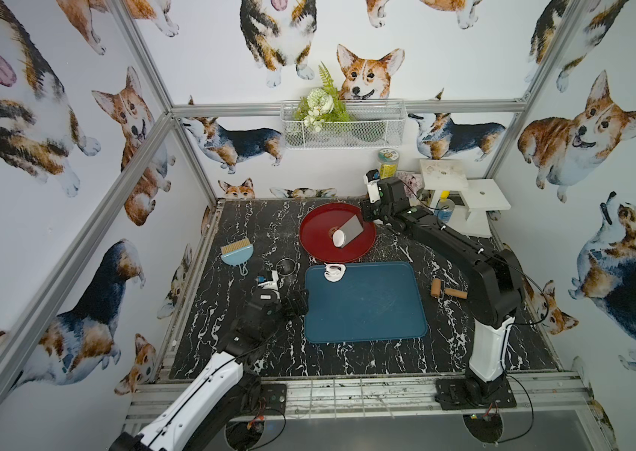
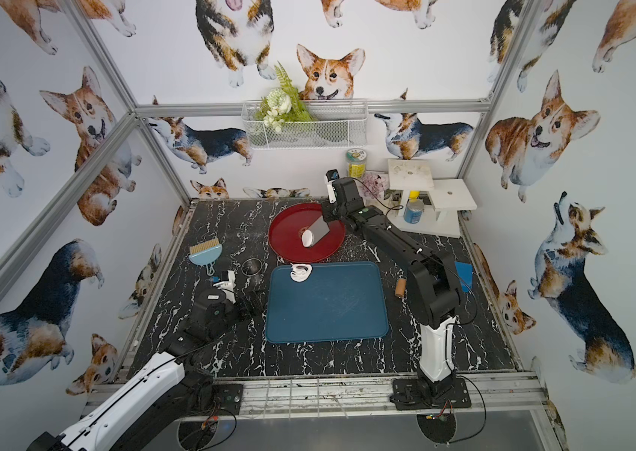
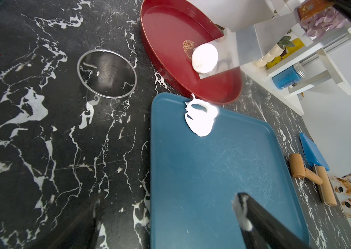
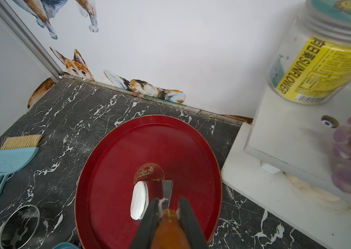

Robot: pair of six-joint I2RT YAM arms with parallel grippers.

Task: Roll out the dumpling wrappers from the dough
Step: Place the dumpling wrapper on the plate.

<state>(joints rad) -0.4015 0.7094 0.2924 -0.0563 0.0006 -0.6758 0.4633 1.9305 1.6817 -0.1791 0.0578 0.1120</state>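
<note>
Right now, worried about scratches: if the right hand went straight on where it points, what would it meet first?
Probably the red plate: the right hand grips a scraper whose blade, carrying the dumpling wrapper, slants down toward the plate's middle. Whether it already touches is unclear.

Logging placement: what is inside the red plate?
Over the red plate, the scraper carries one dumpling wrapper. The plate surface under its blade is hidden.
</note>
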